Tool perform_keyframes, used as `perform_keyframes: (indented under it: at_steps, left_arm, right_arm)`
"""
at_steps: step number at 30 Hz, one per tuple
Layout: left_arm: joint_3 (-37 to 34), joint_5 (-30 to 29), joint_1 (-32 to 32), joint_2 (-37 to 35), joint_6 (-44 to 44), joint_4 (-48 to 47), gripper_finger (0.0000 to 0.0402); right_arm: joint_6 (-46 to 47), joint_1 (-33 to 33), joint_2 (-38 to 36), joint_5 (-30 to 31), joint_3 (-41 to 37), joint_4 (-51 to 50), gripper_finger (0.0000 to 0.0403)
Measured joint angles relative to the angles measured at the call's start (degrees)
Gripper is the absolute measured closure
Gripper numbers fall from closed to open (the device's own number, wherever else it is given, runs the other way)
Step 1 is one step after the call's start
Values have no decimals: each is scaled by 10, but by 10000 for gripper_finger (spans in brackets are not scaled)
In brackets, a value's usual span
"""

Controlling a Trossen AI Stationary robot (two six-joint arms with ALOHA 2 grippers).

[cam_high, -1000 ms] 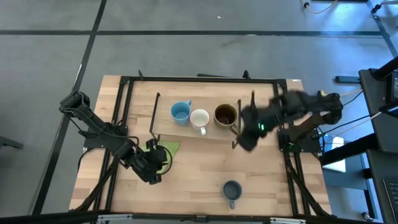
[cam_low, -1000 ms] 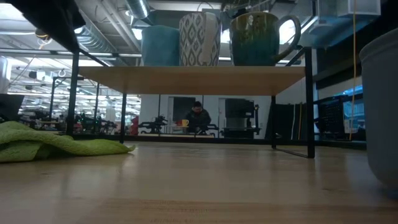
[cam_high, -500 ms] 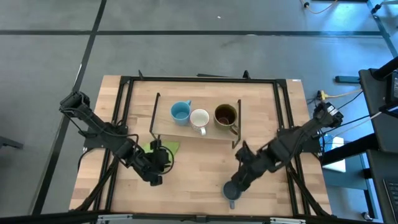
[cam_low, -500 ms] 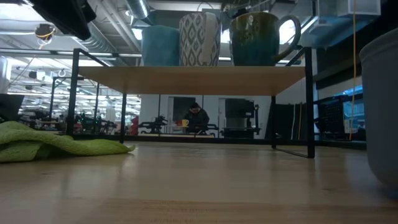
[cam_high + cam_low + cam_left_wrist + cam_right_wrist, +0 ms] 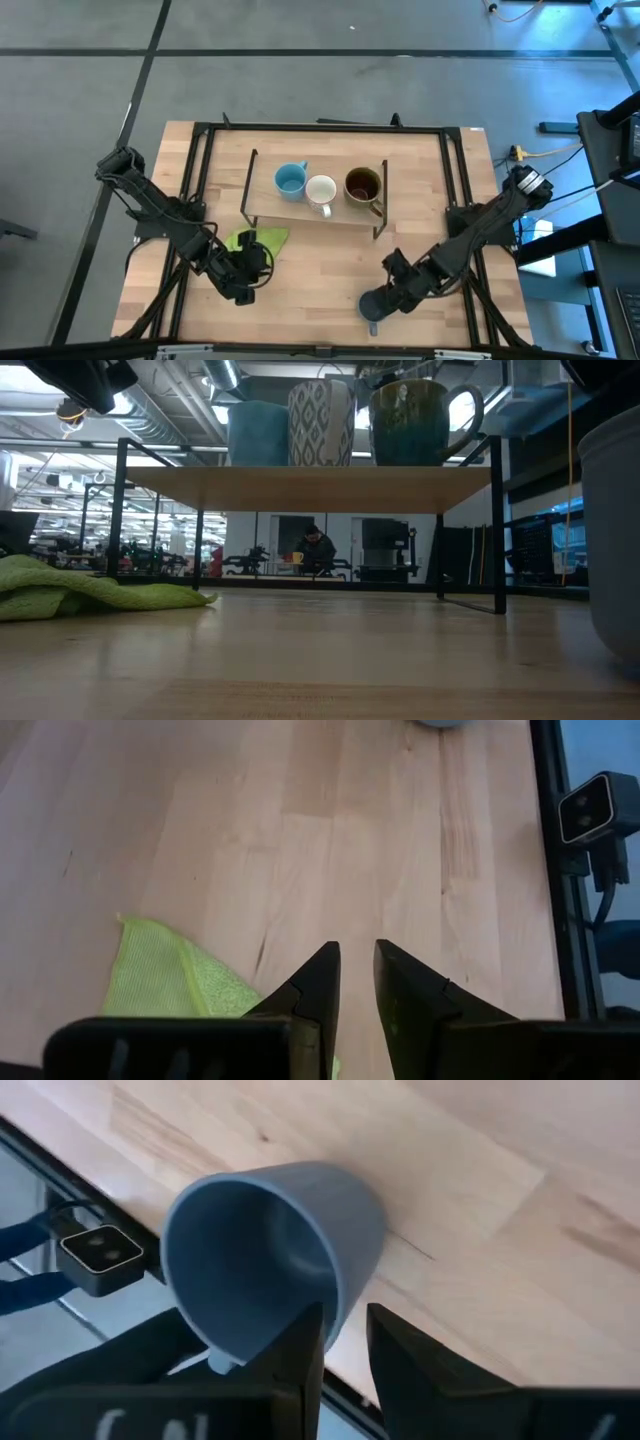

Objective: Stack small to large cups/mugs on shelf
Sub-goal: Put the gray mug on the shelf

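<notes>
While our left gripper [image 5: 243,280] waits nearly closed beside the green cloth [image 5: 262,240], our right gripper [image 5: 343,1342] straddles the grey-blue mug's [image 5: 275,1252] rim, narrow.

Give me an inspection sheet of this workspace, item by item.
Surface: wooden table, bare in the middle.
Job's things: light blue mug, white mug and brown mug on the shelf; grey-blue mug on the table near the front edge.
Clutter: green cloth.
Grippers: right gripper at the grey-blue mug's rim, one finger inside; left gripper above the cloth.
Cables: yellow cable right of the table.
Surroundings: person far behind.
</notes>
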Motion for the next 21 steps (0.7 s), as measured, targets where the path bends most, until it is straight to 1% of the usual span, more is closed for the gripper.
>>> perform_keyframes:
  at_steps: [5,13,21]
  left_arm:
    - [0,0,0,0,-1,-2,340]
    - [0,0,0,0,-1,-14,340]
    - [0,-3,1,0,-13,-22,340]
  right_arm:
    - [24,3,0,0,-35,62,322]
    - [24,3,3,2,-35,46,322]
    - [9,3,20,-3,-35,56,322]
